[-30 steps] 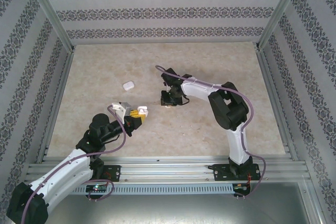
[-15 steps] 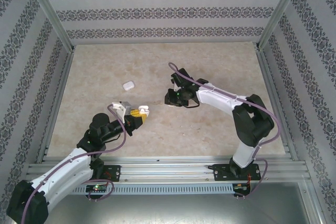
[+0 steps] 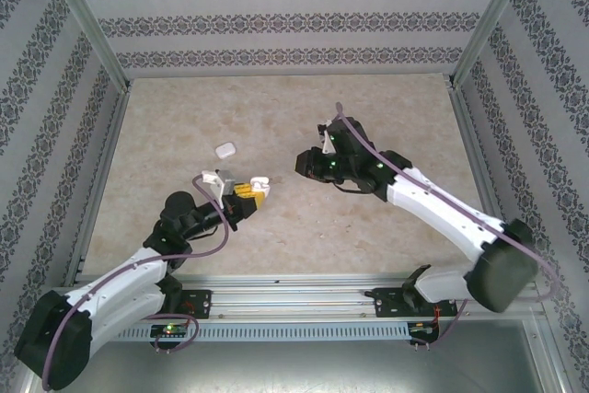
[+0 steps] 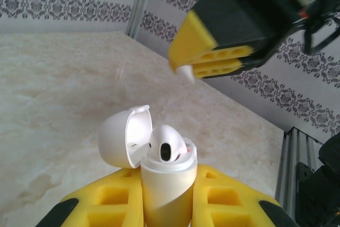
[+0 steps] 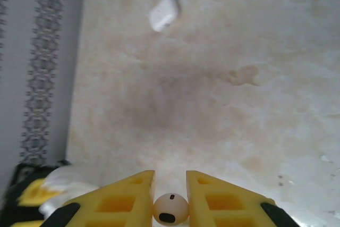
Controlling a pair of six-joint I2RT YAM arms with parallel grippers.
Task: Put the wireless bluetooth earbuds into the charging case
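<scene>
My left gripper (image 4: pixel 167 208) is shut on an open white charging case (image 4: pixel 167 184), held upright with its lid (image 4: pixel 121 136) tipped back to the left. One white earbud (image 4: pixel 166 143) sits in the case's top. In the top view this case (image 3: pixel 259 182) is at the left gripper (image 3: pixel 247 192), left of centre. My right gripper (image 5: pixel 170 191) is shut on a second earbud (image 5: pixel 170 209), its round head between the yellow pads. That gripper (image 3: pixel 305 165) hangs above the table, just right of the case. From the left wrist it (image 4: pixel 204 59) shows above the case with the bud's white tip (image 4: pixel 186 72) poking out.
A second white case (image 3: pixel 224 148), closed, lies on the marble table (image 3: pixel 386 126) behind the left gripper; it shows as (image 5: pixel 163 13) from the right wrist. Patterned walls and aluminium frame rails (image 3: pixel 99 181) bound the table on three sides.
The right arm has swung its elbow out to the right and stretched out, keeping its gripper with the earbud near the case. The left gripper has edged forward with the case.
</scene>
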